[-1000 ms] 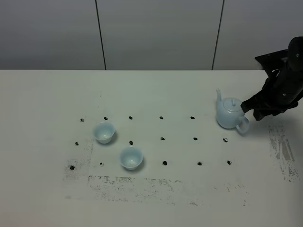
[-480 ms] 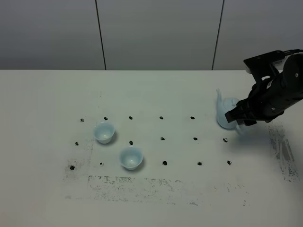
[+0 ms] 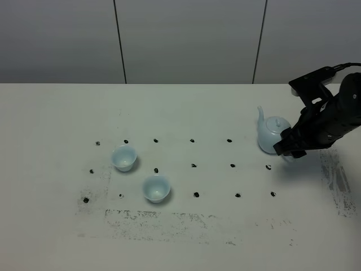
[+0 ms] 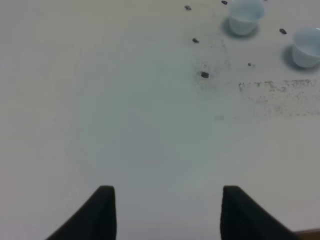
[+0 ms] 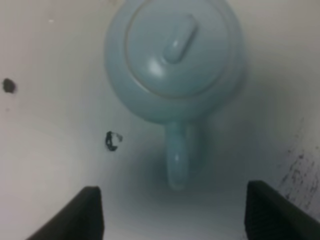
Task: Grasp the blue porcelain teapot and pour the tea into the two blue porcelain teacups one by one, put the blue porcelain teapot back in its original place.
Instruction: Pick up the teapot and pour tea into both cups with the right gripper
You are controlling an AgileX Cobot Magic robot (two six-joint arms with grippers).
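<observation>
The pale sky-blue glazed teapot [image 3: 271, 134] with a knobbed lid stands upright on the white table [image 3: 56, 124] in the right part of the exterior view. Its short spout points toward the far edge and its loop handle toward the near right. The right gripper [image 3: 286, 149] is black and hangs just over this handle. In the right wrist view the gripper [image 5: 177, 212] has its two fingers spread wide, one on each side of the handle line. They do not touch the teapot [image 5: 175, 55] and they carry nothing. The two small pale-blue handleless cups stand in the left-centre of the exterior view, one [image 3: 124, 157] a little farther back and the other [image 3: 156, 188] nearer and to its right (they are close but apart). They are well apart from the teapot, and only rows of small black dots [image 3: 193, 165] lie on the table between. Behind the teapot there is free table up to the far edge, where the grey panelled wall [image 3: 186, 39] begins. Dark scuff marks [image 3: 333, 175] lie near the right border. The left gripper [image 4: 168, 210] is seen only by its own camera, with the fingers parted and empty over bare table, and both cups [image 4: 243, 15] [image 4: 306, 45] are far from it.
</observation>
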